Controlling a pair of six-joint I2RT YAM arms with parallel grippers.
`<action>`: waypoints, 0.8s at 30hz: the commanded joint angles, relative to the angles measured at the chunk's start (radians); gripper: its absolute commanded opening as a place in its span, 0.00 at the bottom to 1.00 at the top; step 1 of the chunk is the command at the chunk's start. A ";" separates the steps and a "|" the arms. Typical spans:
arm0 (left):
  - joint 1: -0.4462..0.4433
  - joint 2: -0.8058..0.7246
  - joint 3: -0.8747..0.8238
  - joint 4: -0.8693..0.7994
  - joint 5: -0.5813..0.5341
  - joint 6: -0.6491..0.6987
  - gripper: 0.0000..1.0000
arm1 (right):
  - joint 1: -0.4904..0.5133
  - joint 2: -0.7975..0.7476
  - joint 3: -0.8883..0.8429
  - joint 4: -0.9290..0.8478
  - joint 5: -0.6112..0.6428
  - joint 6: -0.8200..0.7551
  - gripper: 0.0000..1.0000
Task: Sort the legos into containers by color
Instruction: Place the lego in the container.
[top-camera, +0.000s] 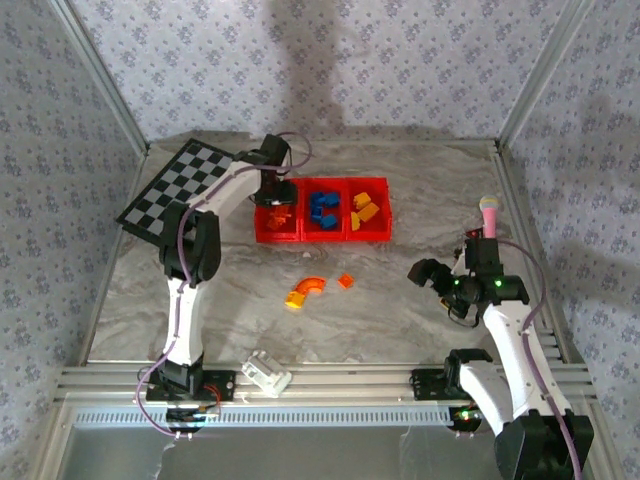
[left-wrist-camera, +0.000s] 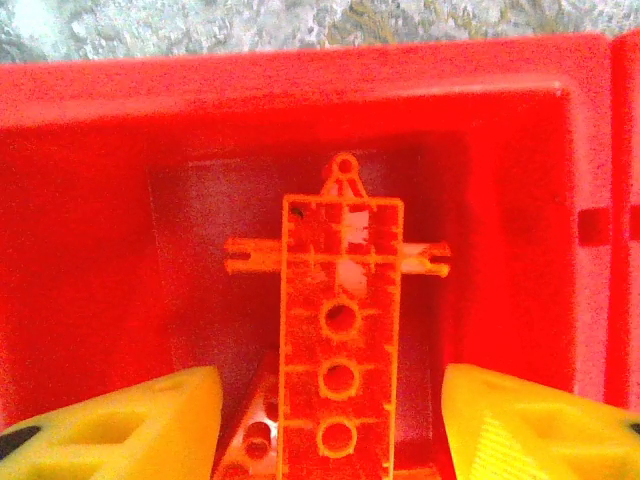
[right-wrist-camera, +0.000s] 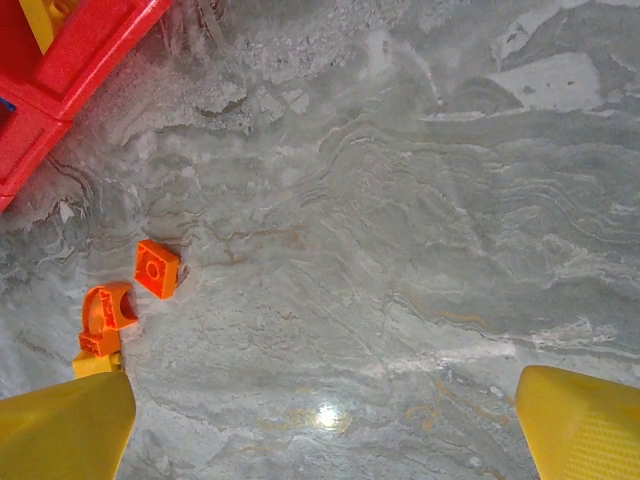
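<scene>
Mostly done, colour-sorted in containers (top-camera: 320, 238). Remaining on surface (top-camera: 400, 330): curved orange lego (top-camera: 310, 288), orange plate (top-camera: 346, 281) (yellow bit (top-camera: 294, 300) touching curve). Spread, empty: left pincer (top-camera: 274, 190), right pincer (top-camera: 422, 271).

Three red bins (top-camera: 322, 237), two arms (top-camera: 184, 300)

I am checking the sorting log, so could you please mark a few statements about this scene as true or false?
1. The red tray's middle compartment holds blue legos. True.
2. Every lego is already in the tray. False: a small orange square and a curved orange piece lie on the table.
3. The left claw is open over the left compartment, a long orange brick between its fingers. True.
4. The right claw grips a brick. False: it is open over bare table.
5. The checkerboard lies right of the tray. False: it lies left.
</scene>
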 joint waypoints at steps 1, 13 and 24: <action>-0.005 -0.081 -0.049 0.025 0.016 0.009 0.64 | -0.008 -0.012 0.002 -0.024 -0.008 -0.008 1.00; -0.029 -0.386 -0.338 0.188 0.059 -0.001 1.00 | -0.007 -0.013 -0.030 0.026 -0.004 0.010 1.00; -0.236 -0.609 -0.596 0.188 0.067 0.157 0.96 | 0.001 0.000 -0.043 0.062 -0.004 0.027 1.00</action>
